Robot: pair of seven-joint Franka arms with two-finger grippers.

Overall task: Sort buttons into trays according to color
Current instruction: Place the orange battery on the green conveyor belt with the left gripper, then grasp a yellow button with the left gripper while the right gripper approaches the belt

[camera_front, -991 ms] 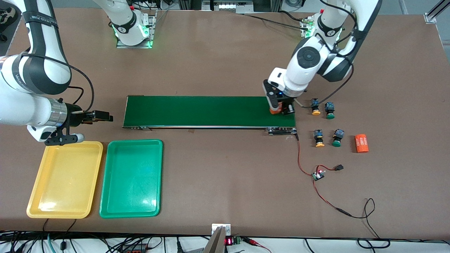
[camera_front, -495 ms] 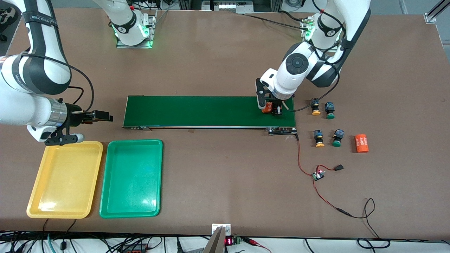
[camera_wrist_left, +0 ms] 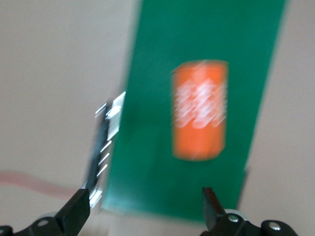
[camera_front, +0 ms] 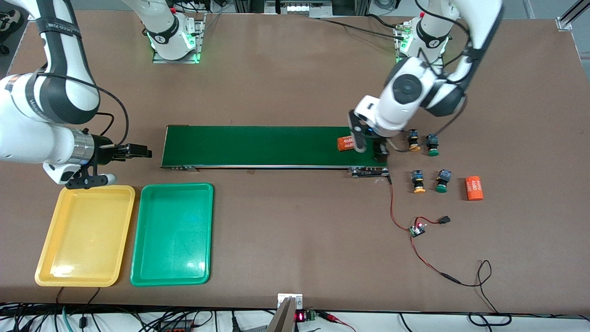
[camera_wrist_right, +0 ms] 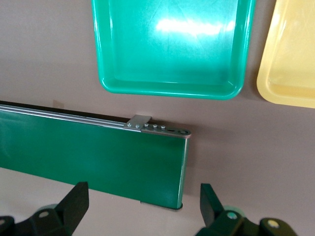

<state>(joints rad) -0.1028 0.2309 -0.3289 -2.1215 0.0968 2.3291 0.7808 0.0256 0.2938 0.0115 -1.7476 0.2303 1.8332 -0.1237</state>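
Your four buttons (camera_front: 426, 161) sit on the bare table off the belt's left-arm end, two yellow-capped and two green-capped, in two pairs, one pair nearer the front camera; none has reached a tray. The yellow tray (camera_front: 46, 251) and green tray (camera_front: 140, 267) lie side by side nearer the front camera than the belt's right-arm end, both holding nothing. What rides the belt (camera_front: 258, 146) instead is an orange cylinder (camera_front: 345, 143), lying on its side near the left-arm end; a second cylinder (camera_front: 474, 188) rests on the table beside the nearer button pair. The left gripper (camera_front: 368, 148) hangs over that belt end with fingers spread and nothing between them, just beside the cylinder, so the cylinder looks like a thing set down there rather than held. The right gripper (camera_front: 103, 166) waits over the table between the belt's right-arm end and the yellow tray, fingers apart and empty, likely posted to take whatever the belt brings. The left wrist view shows the gap between fingers and cylinder (camera_wrist_left: 200, 109), which the front view crowds. The right wrist view shows the belt's end (camera_wrist_right: 98, 152) bare and the green tray (camera_wrist_right: 106, 83) close by.
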